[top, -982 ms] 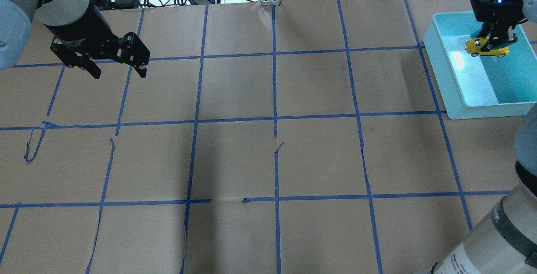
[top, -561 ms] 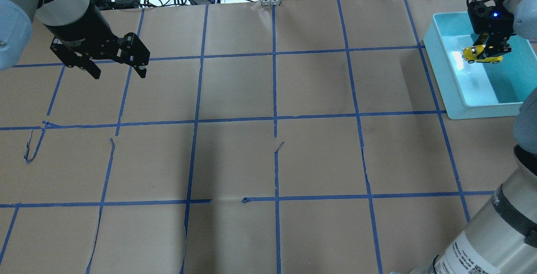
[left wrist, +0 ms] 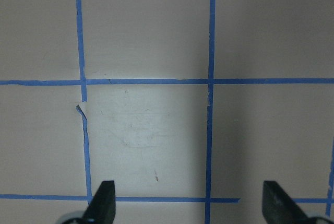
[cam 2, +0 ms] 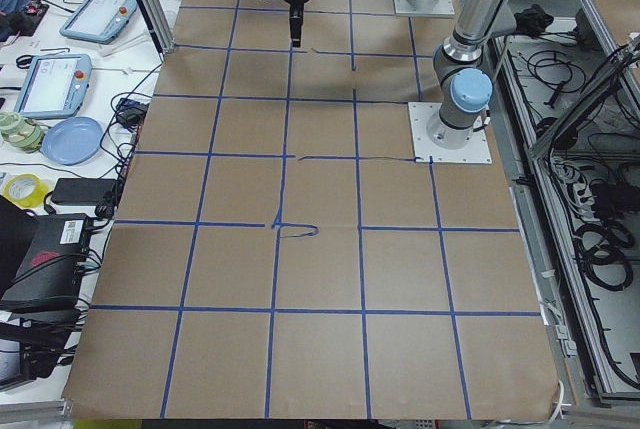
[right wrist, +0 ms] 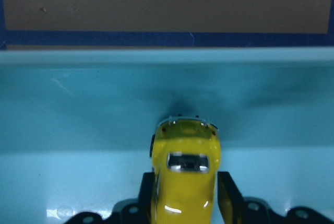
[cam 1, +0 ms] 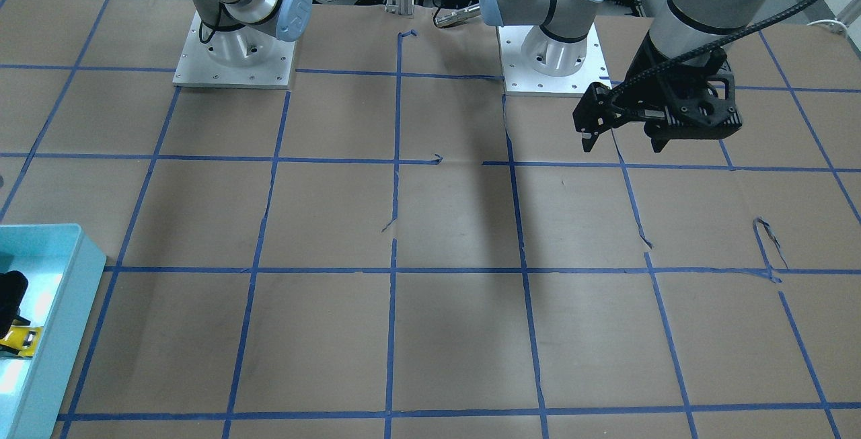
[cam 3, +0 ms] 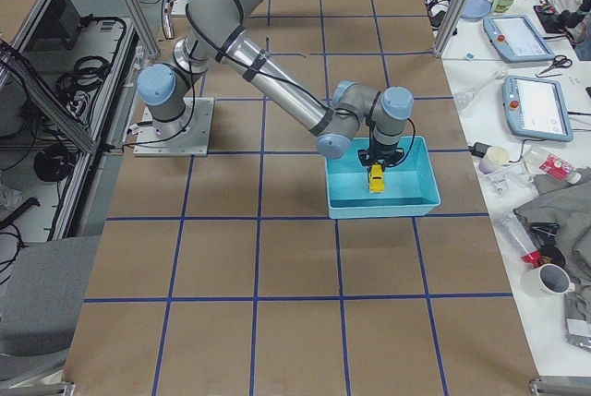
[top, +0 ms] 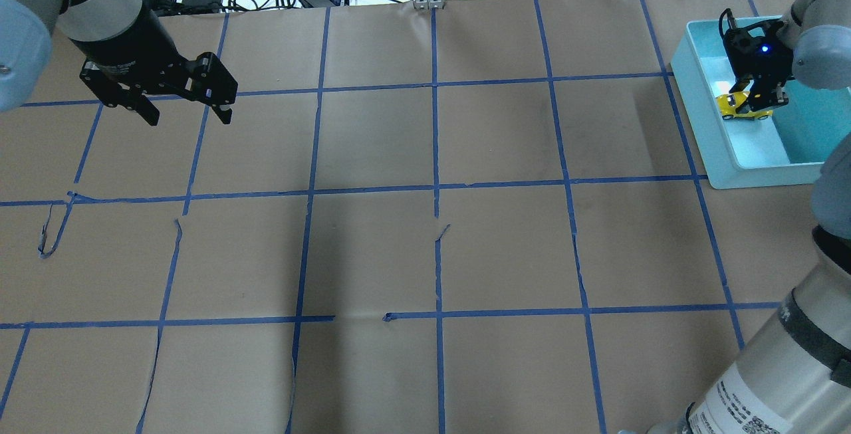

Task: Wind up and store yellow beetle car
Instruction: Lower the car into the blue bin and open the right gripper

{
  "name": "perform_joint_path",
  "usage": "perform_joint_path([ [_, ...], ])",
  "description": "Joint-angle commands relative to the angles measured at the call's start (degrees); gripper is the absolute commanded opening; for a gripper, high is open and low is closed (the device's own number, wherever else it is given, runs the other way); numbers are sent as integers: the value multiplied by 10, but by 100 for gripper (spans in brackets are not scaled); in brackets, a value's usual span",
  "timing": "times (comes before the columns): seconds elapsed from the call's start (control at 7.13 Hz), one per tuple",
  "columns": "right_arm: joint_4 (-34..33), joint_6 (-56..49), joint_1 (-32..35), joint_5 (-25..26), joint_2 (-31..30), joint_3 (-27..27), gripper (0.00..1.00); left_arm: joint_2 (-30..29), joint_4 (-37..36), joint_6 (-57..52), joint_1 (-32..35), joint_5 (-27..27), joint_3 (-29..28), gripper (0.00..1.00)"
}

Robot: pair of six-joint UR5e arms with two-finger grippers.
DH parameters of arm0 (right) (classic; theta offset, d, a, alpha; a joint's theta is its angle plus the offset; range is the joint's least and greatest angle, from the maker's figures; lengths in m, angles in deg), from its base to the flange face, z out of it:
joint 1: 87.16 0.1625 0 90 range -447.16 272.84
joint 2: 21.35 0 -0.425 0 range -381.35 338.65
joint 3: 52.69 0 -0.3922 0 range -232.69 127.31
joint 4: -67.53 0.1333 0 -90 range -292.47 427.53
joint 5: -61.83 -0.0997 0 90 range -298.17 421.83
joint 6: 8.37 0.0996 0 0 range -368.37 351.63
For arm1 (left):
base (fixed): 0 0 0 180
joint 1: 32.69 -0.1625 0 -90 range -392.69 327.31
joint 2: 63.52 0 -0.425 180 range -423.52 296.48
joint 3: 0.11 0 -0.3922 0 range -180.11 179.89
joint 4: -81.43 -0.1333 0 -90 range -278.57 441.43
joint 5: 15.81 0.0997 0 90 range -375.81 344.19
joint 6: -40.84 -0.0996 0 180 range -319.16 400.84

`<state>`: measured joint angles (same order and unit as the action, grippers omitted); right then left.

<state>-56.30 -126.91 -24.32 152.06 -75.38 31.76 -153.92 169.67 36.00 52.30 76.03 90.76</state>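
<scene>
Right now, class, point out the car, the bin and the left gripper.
car [right wrist: 183, 190]: right wrist view, on its yellow roof.
bin [top: 705, 115]: overhead view, on its outer side wall.
left gripper [top: 191, 119]: overhead view, midway between its open fingers.

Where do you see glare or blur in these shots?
Overhead exterior: white glare on the teal bin floor beside the yellow beetle car. Right wrist: car close and slightly soft, with specular spots. Left wrist: washed-out bright patch on the brown paper.
</scene>
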Motion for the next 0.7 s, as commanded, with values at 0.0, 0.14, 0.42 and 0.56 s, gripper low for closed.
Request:
perform_joint_path([
  [0.0,-7,0,0,1,-11,2,100,0,0,-9,-1,-2,-1,100],
  [0.14,15,9,1,1,-38,0,100,0,0,-19,0,-6,-2,100],
  [0.42,153,199,28,-17,-121,1,100,5,1,-18,1,-7,-3,100],
  [0.56,159,267,78,-11,-158,4,100,7,1,-19,1,-28,-3,100],
])
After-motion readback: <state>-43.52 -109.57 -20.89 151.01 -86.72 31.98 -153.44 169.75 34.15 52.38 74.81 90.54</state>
